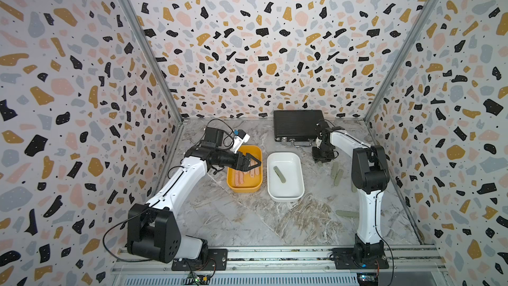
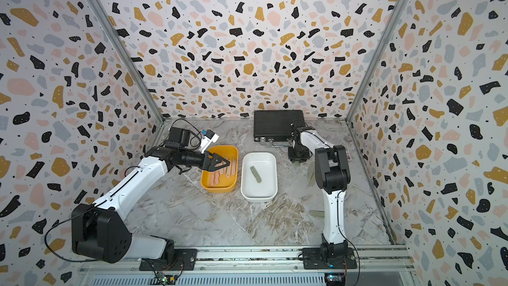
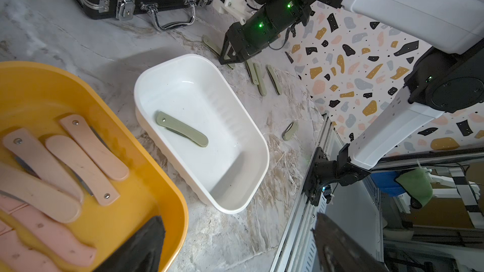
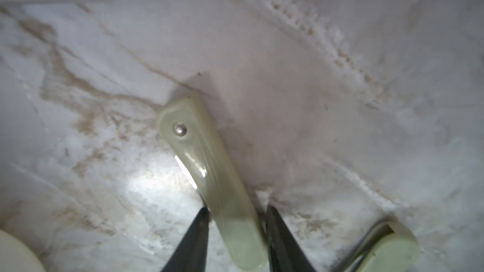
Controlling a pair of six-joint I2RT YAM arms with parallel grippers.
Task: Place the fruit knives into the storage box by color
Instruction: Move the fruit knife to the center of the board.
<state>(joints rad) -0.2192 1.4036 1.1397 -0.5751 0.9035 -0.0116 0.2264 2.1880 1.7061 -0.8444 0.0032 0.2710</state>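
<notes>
Sage-green flat plastic fruit knife [image 4: 207, 168] lies on the grey marble tabletop [image 4: 104, 126] near the white rounded plastic tub [image 1: 283, 198], its edges pinched by the right gripper [image 4: 237, 211]; the left gripper [image 1: 253, 161] hangs, fingers apart, over salmon-pink knives [image 3: 86, 163] inside the mustard-yellow tub [image 1: 243, 187].

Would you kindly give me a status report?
Left gripper open, empty, over yellow tub. Right gripper astride green knife on table, grip unclear. Second green knife in white tub. Nothing in the way.

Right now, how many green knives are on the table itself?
5 green knives: one between the right gripper's fingers, three beside it, one alone near the right arm's base. Others may be hidden.
</notes>
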